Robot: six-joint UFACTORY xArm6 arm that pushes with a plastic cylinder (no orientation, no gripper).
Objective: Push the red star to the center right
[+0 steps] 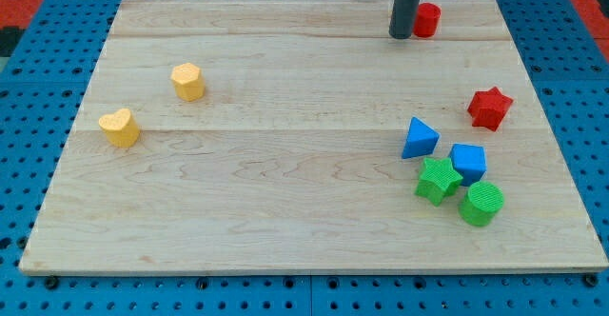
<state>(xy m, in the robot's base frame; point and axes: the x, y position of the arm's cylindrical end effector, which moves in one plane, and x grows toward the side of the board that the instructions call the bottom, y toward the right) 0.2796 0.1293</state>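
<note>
The red star (489, 108) lies near the board's right edge, a little above mid height. My tip (400, 35) is at the view's top, right of centre, touching or just left of a red cylinder (427, 19). The tip is well up and to the left of the red star, apart from it.
A blue triangle (419, 138), a blue cube (468, 162), a green star (438, 180) and a green cylinder (481, 204) cluster below the red star. A yellow hexagon (188, 81) and a yellow heart (120, 128) lie at the left. The wooden board (285, 202) rests on blue pegboard.
</note>
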